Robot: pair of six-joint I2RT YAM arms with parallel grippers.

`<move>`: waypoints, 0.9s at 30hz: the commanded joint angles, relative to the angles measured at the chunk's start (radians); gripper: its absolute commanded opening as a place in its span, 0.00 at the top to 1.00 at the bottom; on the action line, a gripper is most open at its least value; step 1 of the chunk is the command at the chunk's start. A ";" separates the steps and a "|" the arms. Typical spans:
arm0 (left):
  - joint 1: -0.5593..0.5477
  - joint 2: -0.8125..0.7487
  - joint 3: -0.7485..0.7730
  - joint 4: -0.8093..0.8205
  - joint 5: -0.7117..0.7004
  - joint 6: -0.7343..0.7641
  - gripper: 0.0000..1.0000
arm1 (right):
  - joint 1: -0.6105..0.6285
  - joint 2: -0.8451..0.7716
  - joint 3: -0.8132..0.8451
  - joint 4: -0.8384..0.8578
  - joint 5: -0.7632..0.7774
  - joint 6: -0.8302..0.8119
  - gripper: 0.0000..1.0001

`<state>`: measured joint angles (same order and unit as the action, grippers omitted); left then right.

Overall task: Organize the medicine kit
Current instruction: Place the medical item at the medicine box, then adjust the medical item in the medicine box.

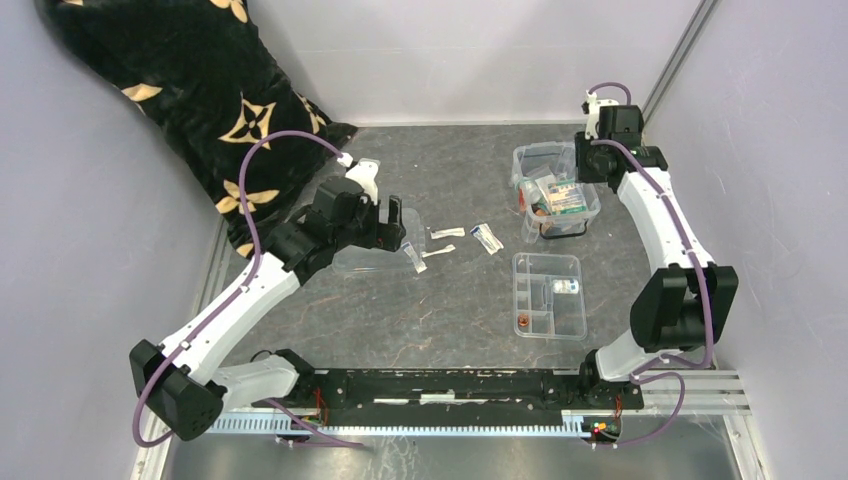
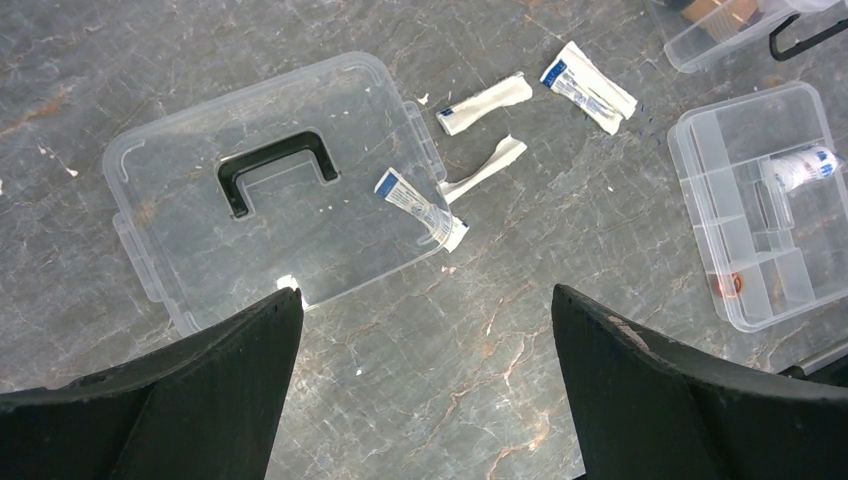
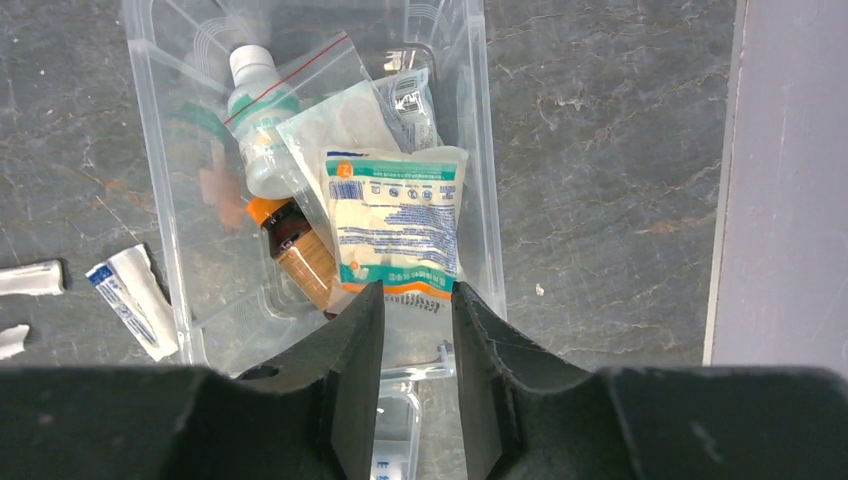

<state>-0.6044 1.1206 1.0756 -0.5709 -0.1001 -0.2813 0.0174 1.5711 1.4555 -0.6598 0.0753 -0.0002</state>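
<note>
The medicine kit box (image 1: 556,196) stands open at the right rear, its lid off. In the right wrist view the clear box (image 3: 482,150) holds a teal and white packet (image 3: 398,218), a brown bottle (image 3: 298,250) and a white bottle in a zip bag (image 3: 255,110). My right gripper (image 3: 418,290) hovers over it, open a little, with nothing between the fingers; from above the right gripper (image 1: 588,165) shows at the box's right side. The flat clear lid (image 2: 270,190) with its black handle (image 2: 275,165) lies on the table. My left gripper (image 2: 427,300) hangs wide open just in front of it.
One sachet (image 2: 420,205) rests on the lid's edge; three more (image 2: 485,103) (image 2: 590,85) (image 2: 485,170) lie beside it. A shallow divided tray (image 1: 548,295) with a small roll (image 2: 805,165) sits near right. A black patterned cushion (image 1: 200,90) fills the far left corner.
</note>
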 commanded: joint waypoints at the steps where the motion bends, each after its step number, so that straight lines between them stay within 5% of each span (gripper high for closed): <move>1: -0.003 0.019 0.008 0.031 0.025 -0.031 0.00 | -0.004 0.027 -0.001 0.045 0.011 0.030 0.66; 8: -0.003 0.002 -0.009 0.030 0.019 -0.030 0.00 | -0.003 0.125 0.008 0.072 0.023 0.036 0.74; 27: -0.004 -0.014 -0.035 0.017 -0.001 -0.029 0.00 | 0.001 0.264 -0.068 0.119 0.000 0.041 0.74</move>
<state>-0.6044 1.1358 1.0492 -0.5705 -0.0952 -0.2890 0.0174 1.8172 1.4048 -0.5732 0.0837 0.0299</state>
